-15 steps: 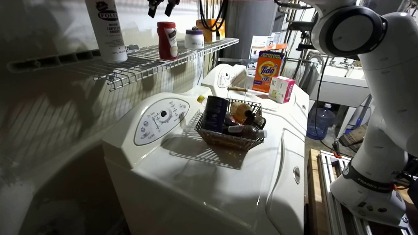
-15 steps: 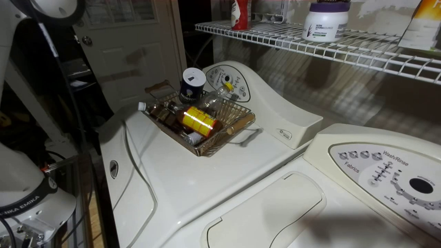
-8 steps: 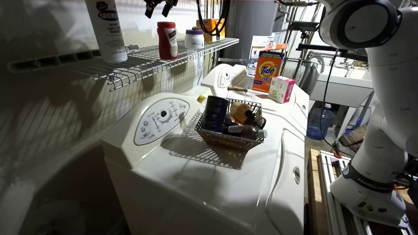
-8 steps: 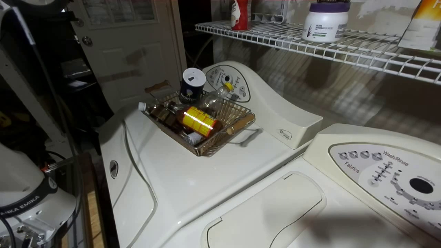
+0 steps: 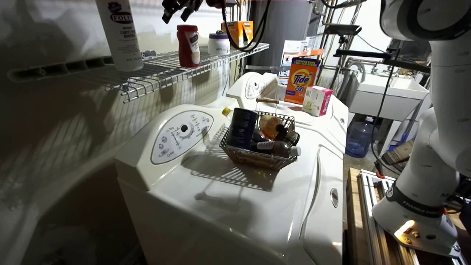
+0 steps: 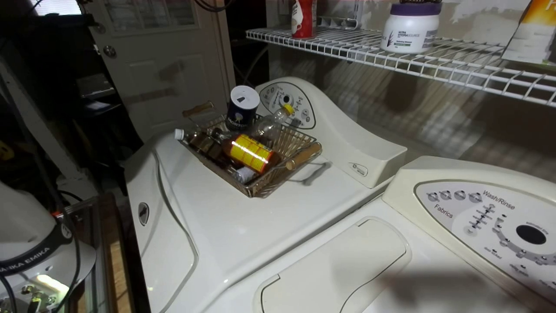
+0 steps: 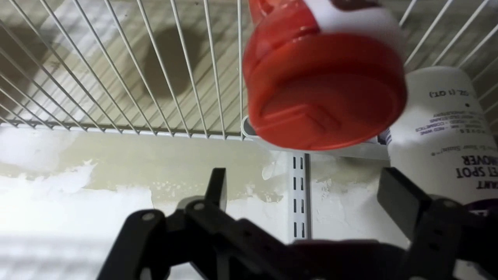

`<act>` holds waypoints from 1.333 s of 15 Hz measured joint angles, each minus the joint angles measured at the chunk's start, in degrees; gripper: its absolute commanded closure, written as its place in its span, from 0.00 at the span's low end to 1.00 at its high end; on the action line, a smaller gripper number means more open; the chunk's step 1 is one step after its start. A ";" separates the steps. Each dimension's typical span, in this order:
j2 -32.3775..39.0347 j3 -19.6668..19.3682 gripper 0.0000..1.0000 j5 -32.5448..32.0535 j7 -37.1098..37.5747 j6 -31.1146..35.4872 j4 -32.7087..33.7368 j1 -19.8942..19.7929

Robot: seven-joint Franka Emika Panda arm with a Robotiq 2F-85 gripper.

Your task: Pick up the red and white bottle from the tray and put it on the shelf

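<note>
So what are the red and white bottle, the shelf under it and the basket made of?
Red and white bottle: probably moulded plastic, smooth and glossy, with a shape pressed into its lid. Shelf: likely metal wire, painted or coated white; thin, even rods. Basket: brownish strips with a dull sheen, perhaps metal, though I can't be sure. Its handles look like wood: tan, rounded.

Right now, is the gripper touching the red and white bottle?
Apart. In the wrist view, a strip of wall shows between the open gripper and the red and white bottle.
</note>
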 measured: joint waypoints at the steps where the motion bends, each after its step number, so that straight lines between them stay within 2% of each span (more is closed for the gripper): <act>1: -1.50 -0.03 0.00 -0.41 0.12 1.56 -2.43 0.02; 4: -6.51 -0.02 0.00 -2.09 0.70 5.06 -9.94 0.21; 9: -16.52 0.05 0.00 -5.14 2.58 5.99 -23.13 0.47; 16: -31.99 0.83 0.00 -4.93 2.58 8.41 -42.35 0.90; 20: -38.60 1.13 0.00 -4.81 2.58 8.92 -50.33 0.90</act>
